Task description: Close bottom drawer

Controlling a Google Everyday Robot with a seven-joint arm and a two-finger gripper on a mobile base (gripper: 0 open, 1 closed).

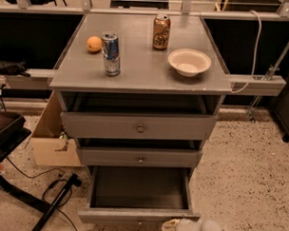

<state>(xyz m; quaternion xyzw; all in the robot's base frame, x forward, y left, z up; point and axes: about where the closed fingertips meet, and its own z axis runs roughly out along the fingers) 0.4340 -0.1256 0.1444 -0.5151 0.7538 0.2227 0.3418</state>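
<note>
The bottom drawer [139,191] is grey and stands pulled far out of the cabinet, its long shallow tray open and empty. Its low front panel [136,215] runs along the bottom edge of the view; the knob is in view. My gripper [171,227] comes in from the bottom edge, just right of centre, its pale rounded end right at the front panel. Above it sit the mid-sized drawer front [139,157] and the tallest drawer front [139,126], each with a round knob and each slightly out.
On the cabinet top [141,65] stand a blue can [111,53], a brown can [161,32], a white bowl [189,62] and an orange [94,44]. A cardboard box [51,142], cables and a black stand [56,204] lie on the floor at left.
</note>
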